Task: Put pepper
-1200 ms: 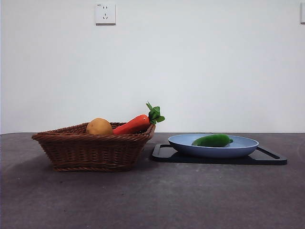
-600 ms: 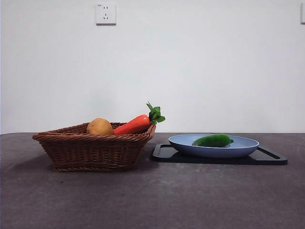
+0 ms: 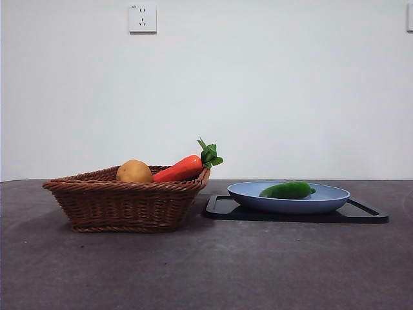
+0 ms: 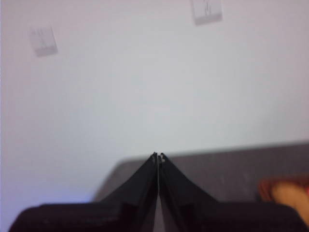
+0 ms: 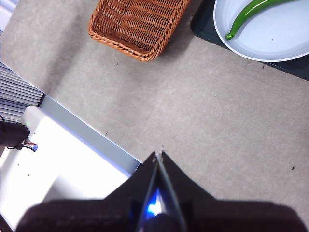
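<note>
The dark green pepper [image 3: 288, 190] lies in the blue plate [image 3: 322, 201] on the black tray [image 3: 222, 208] at the right; it also shows in the right wrist view [image 5: 251, 14], lying in the plate [image 5: 280, 41]. My right gripper [image 5: 159, 153] is shut and empty, high above the bare table, well away from the plate. My left gripper [image 4: 158, 155] is shut and empty, raised and facing the wall. Neither gripper shows in the front view.
A wicker basket [image 3: 122, 200] at the left holds a potato [image 3: 134, 172] and a carrot [image 3: 184, 166]; the basket also shows in the right wrist view [image 5: 137, 24]. A white unit [image 5: 53, 164] lies past the table's edge. A wall socket [image 3: 142, 19] is behind.
</note>
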